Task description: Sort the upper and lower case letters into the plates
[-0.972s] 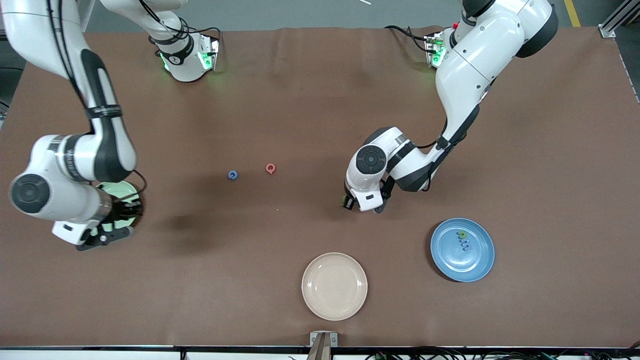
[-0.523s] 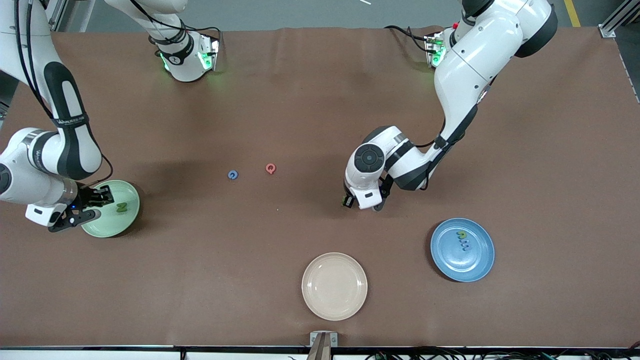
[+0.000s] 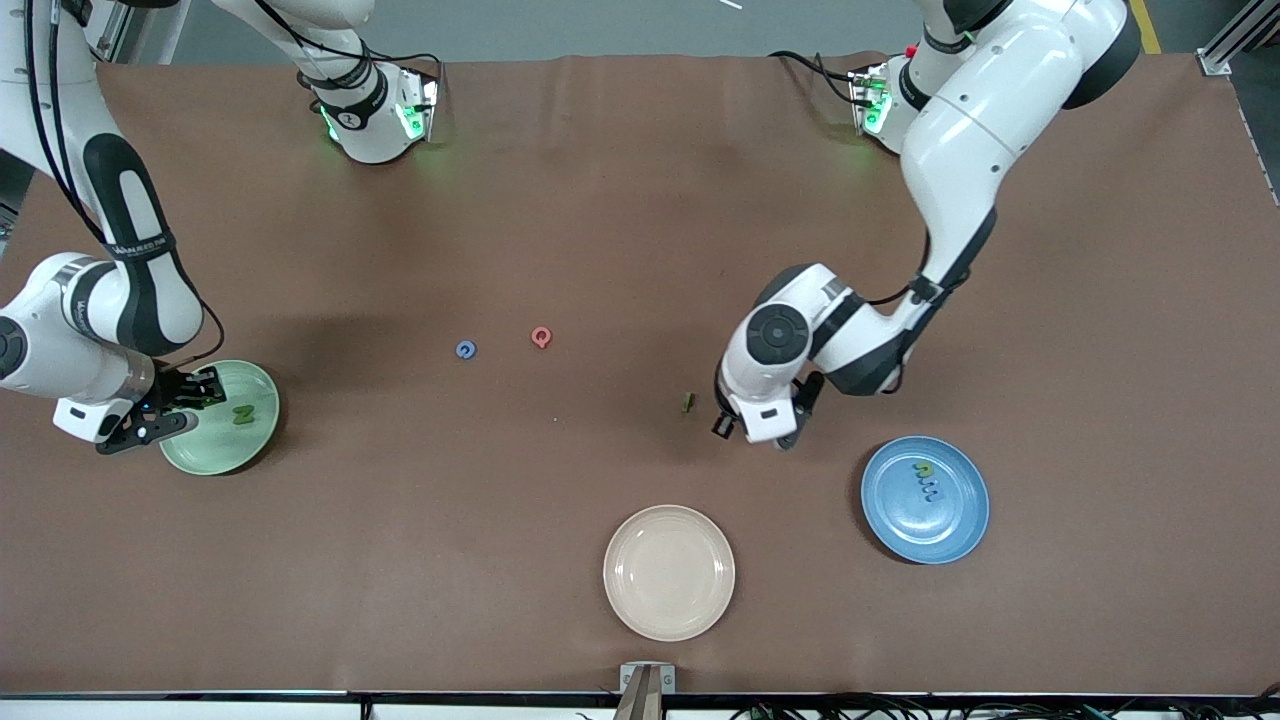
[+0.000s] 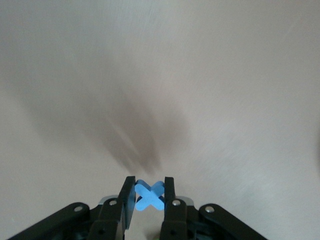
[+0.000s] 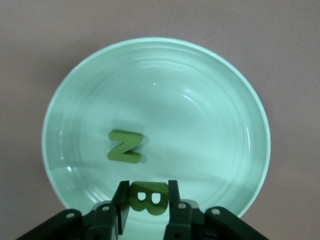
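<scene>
Left pincer hangs over bare table btwn the small green letter and the blue plate, fingers pinching a blue X. Right pincer is over the green plate at the right arm's end of the table, fingers clamped on a green B. A green N lies flat in that plate. Blue plate holds a few small letters, shapes too small to read. Blue letter and red Q lie side by side mid-table, apart. Cream plate sits nearest the front camera.
</scene>
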Robot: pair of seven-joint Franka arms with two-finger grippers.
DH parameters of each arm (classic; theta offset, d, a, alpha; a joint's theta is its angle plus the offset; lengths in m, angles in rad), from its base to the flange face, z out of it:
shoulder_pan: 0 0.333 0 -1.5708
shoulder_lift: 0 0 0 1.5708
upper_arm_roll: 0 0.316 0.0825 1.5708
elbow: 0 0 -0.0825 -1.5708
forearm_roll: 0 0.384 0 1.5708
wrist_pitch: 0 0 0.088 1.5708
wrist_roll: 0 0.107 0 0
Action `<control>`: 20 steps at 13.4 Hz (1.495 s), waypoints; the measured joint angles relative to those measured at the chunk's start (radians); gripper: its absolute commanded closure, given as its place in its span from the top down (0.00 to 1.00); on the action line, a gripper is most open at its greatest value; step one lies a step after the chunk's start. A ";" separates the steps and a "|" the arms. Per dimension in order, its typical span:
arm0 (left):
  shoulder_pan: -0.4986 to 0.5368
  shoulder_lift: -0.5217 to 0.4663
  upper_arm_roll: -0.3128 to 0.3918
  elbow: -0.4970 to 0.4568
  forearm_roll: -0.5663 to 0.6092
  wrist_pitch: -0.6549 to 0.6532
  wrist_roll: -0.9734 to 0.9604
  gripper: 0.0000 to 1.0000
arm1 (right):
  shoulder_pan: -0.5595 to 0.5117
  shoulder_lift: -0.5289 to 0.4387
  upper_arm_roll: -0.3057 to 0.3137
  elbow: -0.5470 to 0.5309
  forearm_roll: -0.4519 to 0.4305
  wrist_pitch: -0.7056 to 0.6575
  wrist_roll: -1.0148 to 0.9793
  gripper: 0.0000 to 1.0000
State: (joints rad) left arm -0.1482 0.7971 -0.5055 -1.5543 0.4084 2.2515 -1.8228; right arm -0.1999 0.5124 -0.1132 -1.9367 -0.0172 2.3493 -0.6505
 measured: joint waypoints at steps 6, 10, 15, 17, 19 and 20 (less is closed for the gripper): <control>0.152 -0.034 0.010 0.036 0.002 -0.075 0.341 0.02 | -0.010 0.048 0.002 0.000 0.006 0.039 -0.008 0.86; 0.303 -0.034 0.011 0.033 0.002 -0.076 0.604 0.20 | -0.010 0.038 0.009 0.011 0.013 0.034 -0.007 0.94; 0.307 -0.028 0.034 0.026 0.002 -0.079 0.741 1.00 | 0.074 -0.102 0.029 0.041 0.019 -0.184 0.246 1.00; 0.297 -0.028 0.031 0.021 0.002 -0.080 0.742 1.00 | 0.169 -0.159 0.033 0.037 0.020 -0.259 0.430 1.00; 0.259 -0.028 0.019 0.009 0.001 -0.080 0.701 1.00 | 0.265 -0.189 0.036 0.013 0.025 -0.274 0.613 1.00; 0.228 -0.028 0.010 0.005 0.001 -0.080 0.656 1.00 | 0.310 -0.196 0.037 -0.003 0.041 -0.273 0.698 1.00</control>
State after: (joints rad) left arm 0.0796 0.7692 -0.4959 -1.5496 0.4096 2.1710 -1.1672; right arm 0.1097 0.3161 -0.0764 -1.9396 0.0237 2.0758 0.0471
